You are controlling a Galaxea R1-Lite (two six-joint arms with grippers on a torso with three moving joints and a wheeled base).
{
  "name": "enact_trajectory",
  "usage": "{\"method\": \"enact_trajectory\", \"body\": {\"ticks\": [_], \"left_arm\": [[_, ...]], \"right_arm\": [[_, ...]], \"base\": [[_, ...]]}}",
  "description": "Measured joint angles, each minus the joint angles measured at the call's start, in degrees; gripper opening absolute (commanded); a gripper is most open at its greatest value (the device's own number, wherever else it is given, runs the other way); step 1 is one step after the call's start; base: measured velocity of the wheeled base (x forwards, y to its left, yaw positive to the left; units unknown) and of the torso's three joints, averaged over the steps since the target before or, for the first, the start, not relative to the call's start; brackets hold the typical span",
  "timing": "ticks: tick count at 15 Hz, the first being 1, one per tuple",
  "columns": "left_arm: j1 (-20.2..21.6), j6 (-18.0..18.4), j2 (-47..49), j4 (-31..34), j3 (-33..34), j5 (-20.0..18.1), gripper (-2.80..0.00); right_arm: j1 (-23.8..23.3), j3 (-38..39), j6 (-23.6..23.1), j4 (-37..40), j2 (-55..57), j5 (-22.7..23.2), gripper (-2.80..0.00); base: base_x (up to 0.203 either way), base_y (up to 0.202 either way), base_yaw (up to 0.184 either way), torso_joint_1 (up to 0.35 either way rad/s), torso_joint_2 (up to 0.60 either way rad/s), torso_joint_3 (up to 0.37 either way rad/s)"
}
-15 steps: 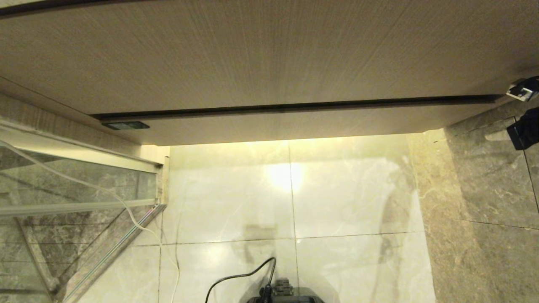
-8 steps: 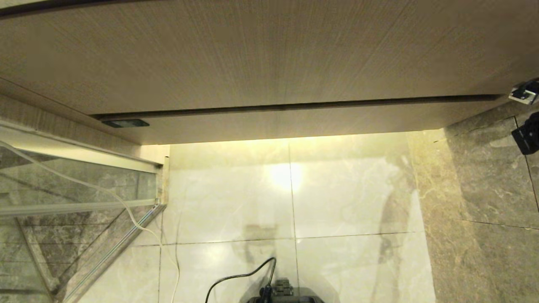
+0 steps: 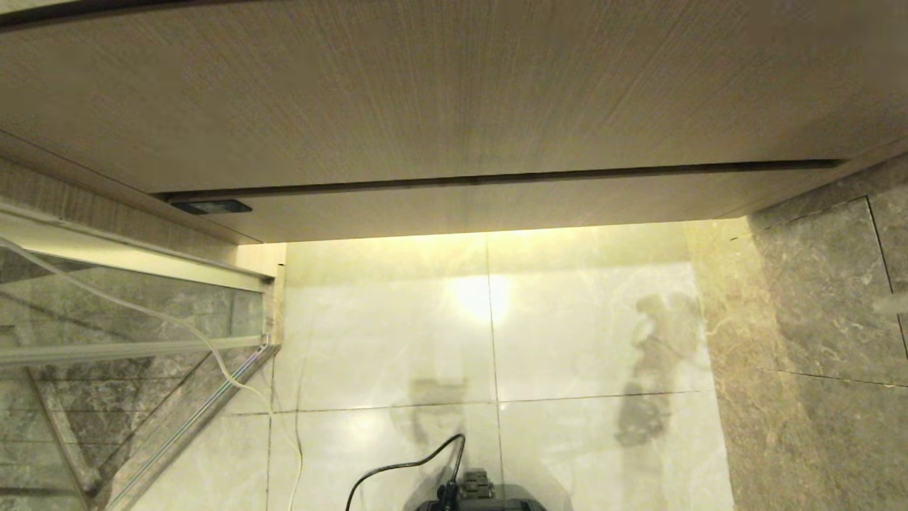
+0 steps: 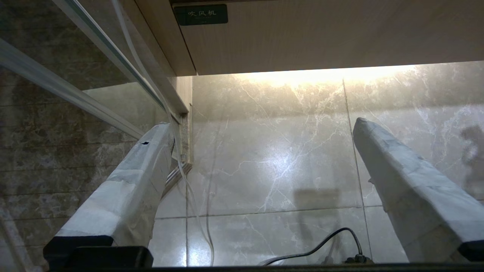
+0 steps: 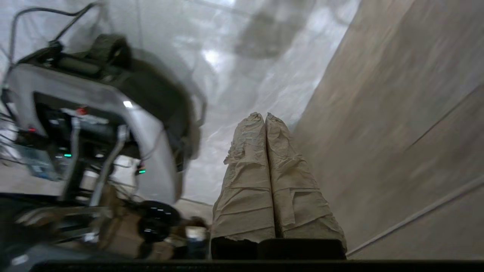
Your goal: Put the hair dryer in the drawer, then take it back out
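Across the top of the head view runs the drawer [image 3: 496, 202] — a wide, shallow strip of light beige wood grain with a flat, handleless front, pushed flush under the taller wood-grain panel [image 3: 440, 85], with a thin dark gap between the two. A small dark label [image 3: 211, 208] sits at the drawer's left end; the left wrist view shows it bears pale characters. No hair dryer shows in any view.

Below the drawer lies a glossy marble floor [image 3: 397, 333] lit by a warm glow from under the cabinet, with a glass partition [image 3: 128, 319] at the left and darker stone [image 3: 823, 305] at the right. A black cable [image 3: 404, 468] curls over the floor by the robot's base [image 3: 475, 497].

The left gripper [image 4: 261, 126] hangs over the floor near the partition, its wrapped fingers [image 4: 128, 189] spread wide apart with nothing between them. The right gripper [image 5: 264, 115] is moving over the floor beside the darker stone — its fingers [image 5: 245, 181] pressed together, holding nothing.
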Motion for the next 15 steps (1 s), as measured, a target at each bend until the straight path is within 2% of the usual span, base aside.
{"method": "enact_trajectory", "body": {"ticks": [3, 7, 9, 12, 15], "left_arm": [[0.0, 0.0, 0.0, 0.0, 0.0, 0.0, 0.00], [0.0, 0.0, 0.0, 0.0, 0.0, 0.0, 0.00], [0.0, 0.0, 0.0, 0.0, 0.0, 0.0, 0.00], [0.0, 0.0, 0.0, 0.0, 0.0, 0.0, 0.00], [0.0, -0.1, 0.0, 0.0, 0.0, 0.0, 0.00]], "right_arm": [[2.3, 20.2, 6.1, -6.7, -18.7, -3.2, -2.80], [15.5, 47.6, 17.6, -18.5, -44.6, -14.1, -2.80], [20.7, 58.6, 21.9, -25.8, -56.9, -18.3, -2.80], [26.4, 67.4, 24.8, -30.1, -71.8, -20.5, -2.80], [28.3, 70.2, 26.6, -31.2, -81.8, -19.4, -2.80]], "base": [[0.000, 0.000, 0.000, 0.000, 0.00, 0.000], [0.000, 0.000, 0.000, 0.000, 0.00, 0.000], [0.000, 0.000, 0.000, 0.000, 0.00, 0.000], [0.000, 0.000, 0.000, 0.000, 0.00, 0.000], [0.000, 0.000, 0.000, 0.000, 0.00, 0.000]]}}
